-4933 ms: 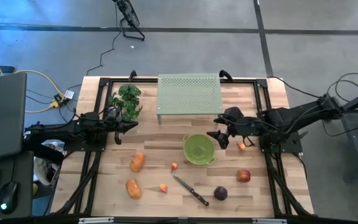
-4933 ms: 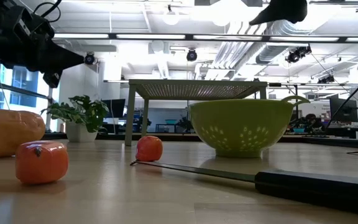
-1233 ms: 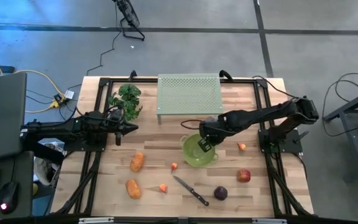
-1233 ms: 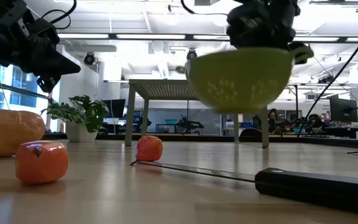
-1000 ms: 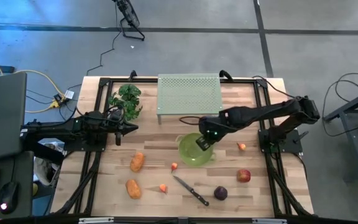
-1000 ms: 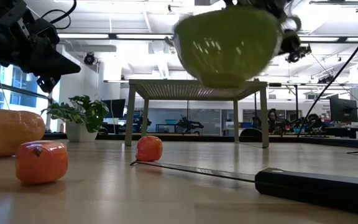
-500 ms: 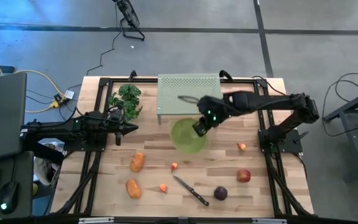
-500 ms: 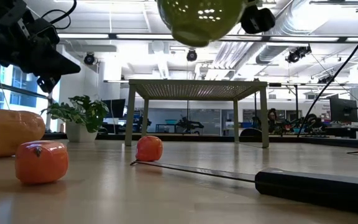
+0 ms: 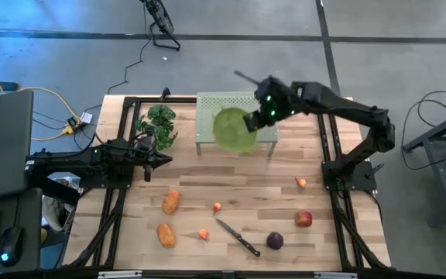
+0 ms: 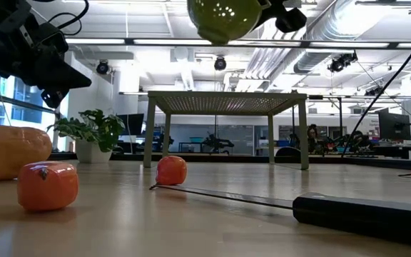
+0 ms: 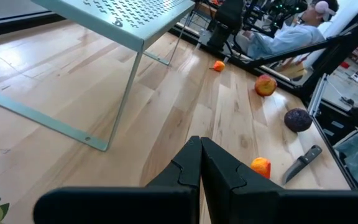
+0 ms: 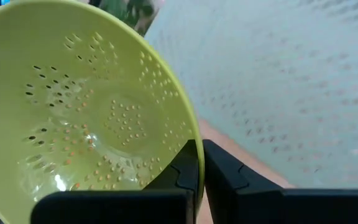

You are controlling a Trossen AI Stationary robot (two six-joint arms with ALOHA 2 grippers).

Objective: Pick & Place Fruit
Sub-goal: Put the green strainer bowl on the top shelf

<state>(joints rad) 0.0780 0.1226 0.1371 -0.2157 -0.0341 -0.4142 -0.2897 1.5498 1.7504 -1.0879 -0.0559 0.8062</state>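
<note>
My right gripper (image 9: 255,118) is shut on a light-green colander (image 9: 232,130), held high over the perforated green rack (image 9: 265,101) at the table's far middle. The fruit lies on the near half of the table: two orange oblong pieces (image 9: 171,201) (image 9: 166,234), a red apple (image 9: 304,219), a dark purple round one (image 9: 275,241) and tiny red-orange ones (image 9: 217,207) (image 9: 203,234) (image 9: 301,183). At the table's left side, my left gripper (image 9: 167,157) stays shut and holds nothing. My right gripper pinches the colander's rim (image 12: 190,132) between its two fingers, one finger (image 12: 182,163) over the inside of the bowl and the other outside it. The fingers slant down from the table's right. The colander (image 10: 223,18) hangs tilted, lifted clear above the rack.
A black-handled knife (image 9: 238,237) lies between the fruit near the front edge. A green leafy bunch (image 9: 158,124) sits at the far left, beside the rack. Bare wood shows in the table's middle, in front of the rack.
My right gripper has risen and swung toward the table's far edge, carrying the colander from above the table's middle to above the rack. The colander has tipped further on the way. The fruit has not moved.
</note>
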